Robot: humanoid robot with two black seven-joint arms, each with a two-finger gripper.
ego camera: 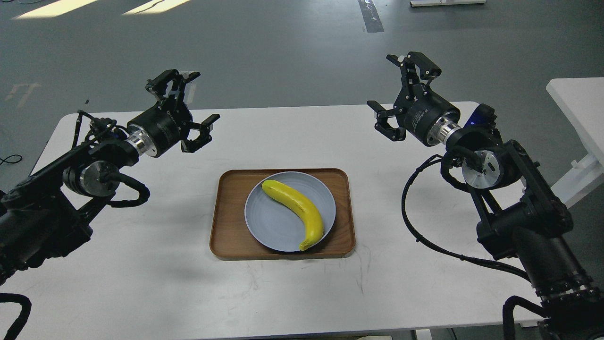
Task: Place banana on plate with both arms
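Banana (295,210): laid diagonally across the plate (273,226), which is set inside a brown wooden tray (226,217) on the white surface (141,283). Left tool (193,106) and right tool (401,92): both held raised with fingers spread wide, nothing gripped, well apart from the tray on either side.

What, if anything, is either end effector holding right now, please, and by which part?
Nothing is held. The left end effector and right end effector are both open and raised; the banana lies on the plate.
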